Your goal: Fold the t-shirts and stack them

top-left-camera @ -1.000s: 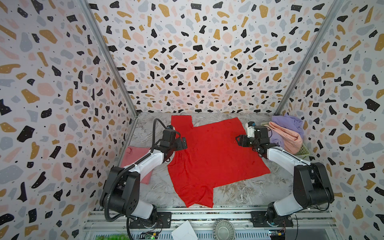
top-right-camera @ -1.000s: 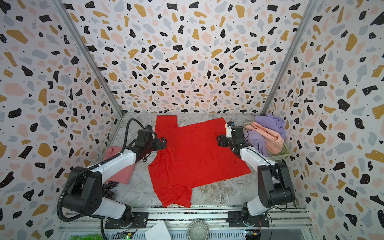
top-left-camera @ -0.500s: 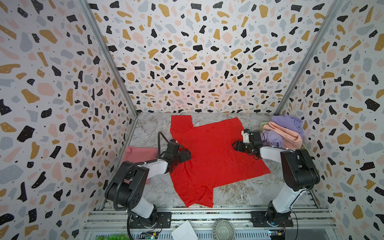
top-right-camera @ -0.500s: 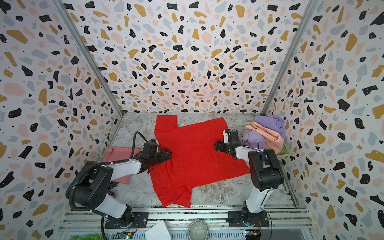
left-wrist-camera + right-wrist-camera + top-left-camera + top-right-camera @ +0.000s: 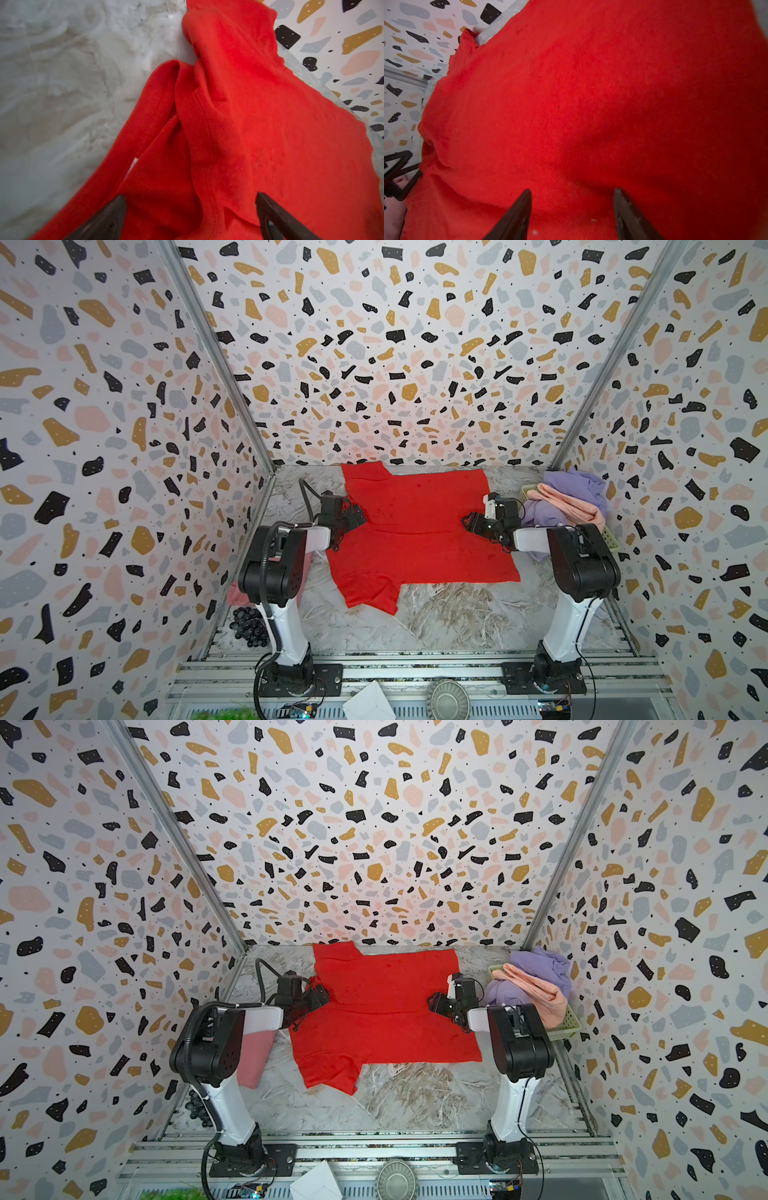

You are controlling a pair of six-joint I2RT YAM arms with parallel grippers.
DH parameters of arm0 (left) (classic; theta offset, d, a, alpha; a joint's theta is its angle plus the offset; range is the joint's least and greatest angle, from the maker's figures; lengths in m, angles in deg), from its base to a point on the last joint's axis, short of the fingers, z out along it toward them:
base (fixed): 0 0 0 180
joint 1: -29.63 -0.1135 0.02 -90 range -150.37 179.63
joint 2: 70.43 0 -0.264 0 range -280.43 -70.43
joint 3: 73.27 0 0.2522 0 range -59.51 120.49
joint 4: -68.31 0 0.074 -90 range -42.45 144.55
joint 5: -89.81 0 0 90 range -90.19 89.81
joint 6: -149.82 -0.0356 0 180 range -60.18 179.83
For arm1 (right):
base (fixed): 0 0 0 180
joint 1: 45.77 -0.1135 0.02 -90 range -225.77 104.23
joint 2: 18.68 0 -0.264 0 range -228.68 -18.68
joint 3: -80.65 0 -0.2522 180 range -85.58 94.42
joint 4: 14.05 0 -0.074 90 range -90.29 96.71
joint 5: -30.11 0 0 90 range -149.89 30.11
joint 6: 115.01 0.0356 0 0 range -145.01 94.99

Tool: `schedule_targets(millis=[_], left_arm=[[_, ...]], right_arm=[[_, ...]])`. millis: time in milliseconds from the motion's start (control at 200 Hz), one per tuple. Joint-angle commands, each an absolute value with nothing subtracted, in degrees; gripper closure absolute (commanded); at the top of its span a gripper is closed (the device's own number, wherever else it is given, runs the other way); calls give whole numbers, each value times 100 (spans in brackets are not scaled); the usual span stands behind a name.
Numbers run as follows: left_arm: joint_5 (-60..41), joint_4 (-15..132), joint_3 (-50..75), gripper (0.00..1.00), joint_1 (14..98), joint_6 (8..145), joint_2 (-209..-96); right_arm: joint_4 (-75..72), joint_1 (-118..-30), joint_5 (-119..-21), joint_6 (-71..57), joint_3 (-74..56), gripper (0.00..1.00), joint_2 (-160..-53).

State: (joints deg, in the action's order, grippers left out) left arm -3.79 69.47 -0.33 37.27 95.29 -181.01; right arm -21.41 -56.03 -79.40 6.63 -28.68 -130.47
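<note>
In both top views the red t-shirt [image 5: 415,531] [image 5: 382,1019] lies spread on the marble table [image 5: 449,614] in the centre of the frame, one sleeve toward the back wall and one toward the lower middle. The left gripper [image 5: 357,516] [image 5: 320,996] is at the shirt's left edge and the right gripper [image 5: 471,522] [image 5: 434,1002] is over its right part, the two facing each other. At the right edge of the frame the lavender t-shirt [image 5: 577,489] and the peach t-shirt [image 5: 569,506] are heaped in a pale green basket [image 5: 567,1025]. At the left, partly behind the arm, lies the pink t-shirt [image 5: 255,1056], with dark grapes [image 5: 247,626] below it in the frame. In the left wrist view the left gripper [image 5: 190,196] has its jaws released and spread wide over the rumpled collar and seam of the red t-shirt [image 5: 270,135], beside bare marble. In the right wrist view the right gripper [image 5: 572,190] has its jaws parted above smooth red t-shirt [image 5: 591,93] cloth, with no fold pinched between them.
</note>
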Motion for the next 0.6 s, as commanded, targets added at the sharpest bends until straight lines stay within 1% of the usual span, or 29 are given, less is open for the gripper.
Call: schedule_targets(millis=[0, 90, 160, 270, 345, 395, 501, 596], left_arm=[[-198, 5870, 297, 0, 3652, 9279, -18295], [-222, 5777, 447, 0, 3641, 9061, -17970], [-281, 5758, 355, 2, 3649, 8948, -17555], [-249, 5581, -111, 3, 3673, 8957, -16734], [-171, 5452, -663, 4, 3758, 9059, -16077], [-139, 5393, -1093, 4, 3898, 9093, -15602], [90, 4762, -1695, 4, 4319, 9168, -14720], [387, 4496, -2392, 4, 4835, 9628, -13867]], right_arm=[[-1552, -5693, -8019, 894, -2727, 38, -13368], [-1624, -5706, -8024, 773, -2725, 37, -13101], [-1587, -5710, -7930, 617, -2813, 38, -12644], [-1311, -5711, -7657, 338, -3103, 37, -11709], [-919, -5702, -7335, 272, -3352, 36, -11067], [-671, -5694, -7137, 282, -3562, 35, -10669], [-171, -5624, -6909, 276, -4129, 33, -9902], [193, -5364, -6910, 310, -4767, 28, -9154]])
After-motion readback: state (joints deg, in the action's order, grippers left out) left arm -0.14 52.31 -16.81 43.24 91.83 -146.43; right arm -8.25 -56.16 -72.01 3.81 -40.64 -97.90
